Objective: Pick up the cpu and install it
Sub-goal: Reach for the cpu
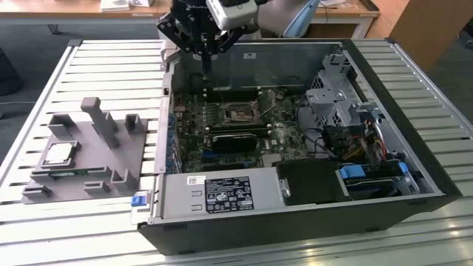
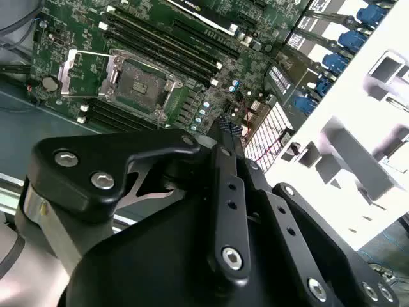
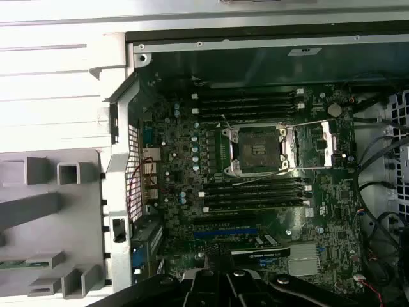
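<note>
One cpu (image 1: 61, 153) lies flat, silver face up, on the single grey holder (image 1: 92, 160). The holder sits on the slatted table (image 1: 111, 72) at the exterior view's left, just beside the one open computer case (image 1: 221, 233). One green memory strip (image 1: 63, 174) lies on the same holder, near the chip. One tool (image 1: 206, 80) hangs over the far part of the case, well apart from the cpu, its two fingers clenched together with nothing visible between them. One socket (image 3: 259, 150) sits on the motherboard (image 3: 332, 211), and both wrist views show its metal frame swung open to one side. The long memory slots on either side of the socket run close together and are hard to count. In the second wrist view the tool's dark links cover much of the board beneath them. The holder is cut off at the picture edge in both wrist views, and the arm above the tool is cut off at the exterior view's upper edge.
</note>
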You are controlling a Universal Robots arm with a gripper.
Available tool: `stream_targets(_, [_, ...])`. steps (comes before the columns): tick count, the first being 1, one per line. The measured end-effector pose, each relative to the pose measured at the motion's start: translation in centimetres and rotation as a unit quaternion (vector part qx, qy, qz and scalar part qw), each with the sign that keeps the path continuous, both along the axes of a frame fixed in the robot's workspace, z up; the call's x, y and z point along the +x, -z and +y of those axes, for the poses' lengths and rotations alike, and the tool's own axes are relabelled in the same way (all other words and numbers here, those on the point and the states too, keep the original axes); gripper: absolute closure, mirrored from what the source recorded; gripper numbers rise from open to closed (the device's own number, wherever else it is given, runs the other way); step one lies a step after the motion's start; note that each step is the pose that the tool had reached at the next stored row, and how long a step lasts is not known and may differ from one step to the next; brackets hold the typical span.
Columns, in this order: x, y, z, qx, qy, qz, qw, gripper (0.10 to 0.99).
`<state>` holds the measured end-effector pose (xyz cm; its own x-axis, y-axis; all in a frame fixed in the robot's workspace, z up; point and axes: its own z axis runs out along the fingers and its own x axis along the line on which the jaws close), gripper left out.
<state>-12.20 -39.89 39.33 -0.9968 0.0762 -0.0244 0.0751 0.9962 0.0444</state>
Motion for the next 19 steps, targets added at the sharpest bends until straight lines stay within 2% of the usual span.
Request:
stream_targets(6, [-0.02,0.00,0.00,0.0000,0.000,0.0000,1.0000,0.980])
stream_targets(19, [-0.74,0.01,0.00,0.0000,0.000,0.0000,1.0000,0.980])
